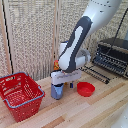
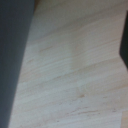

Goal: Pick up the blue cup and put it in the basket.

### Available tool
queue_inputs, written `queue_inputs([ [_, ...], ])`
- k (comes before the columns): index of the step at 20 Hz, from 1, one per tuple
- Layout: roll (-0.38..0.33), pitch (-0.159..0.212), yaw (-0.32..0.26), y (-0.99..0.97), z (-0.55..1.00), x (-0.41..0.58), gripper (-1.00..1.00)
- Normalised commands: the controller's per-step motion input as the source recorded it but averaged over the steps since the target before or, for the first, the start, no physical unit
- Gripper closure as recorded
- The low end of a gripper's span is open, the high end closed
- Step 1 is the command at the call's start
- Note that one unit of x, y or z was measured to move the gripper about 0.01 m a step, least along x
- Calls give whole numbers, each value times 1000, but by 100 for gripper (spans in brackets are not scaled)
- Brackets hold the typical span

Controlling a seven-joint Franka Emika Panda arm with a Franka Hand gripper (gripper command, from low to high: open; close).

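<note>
The light-blue cup (image 1: 57, 92) stands on the wooden table (image 1: 95, 110), left of the shallow red bowl (image 1: 85, 89) in the exterior view. My gripper (image 1: 61, 85) hangs straight down, right at the cup's top, with the white block just above it. I cannot tell whether the fingers touch the cup. In the wrist view one dark finger (image 2: 124, 42) shows at one edge and a blurred grey-blue mass (image 2: 12, 60) fills the opposite side, with bare wood between them. The red lattice basket (image 1: 20, 95) stands at the exterior view's left, apart from the cup.
A black toaster oven (image 1: 114, 55) sits at the back on the exterior view's right, with a dark wire rack (image 1: 97, 74) in front of it. An orange object (image 1: 55, 64) peeks out behind the arm. A reed screen forms the back wall.
</note>
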Motion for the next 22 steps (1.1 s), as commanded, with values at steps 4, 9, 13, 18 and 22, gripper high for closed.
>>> queue_inputs([
  [4, 0, -17, -80, 37, -32, -50, 100],
  [9, 0, -69, -105, 9, -6, -162, 100],
  [13, 24, -63, -118, 0, 144, -74, 100],
  [18, 112, 21, -187, 35, 582, 134, 100],
  [22, 35, 82, -126, 300, 757, 610, 100],
])
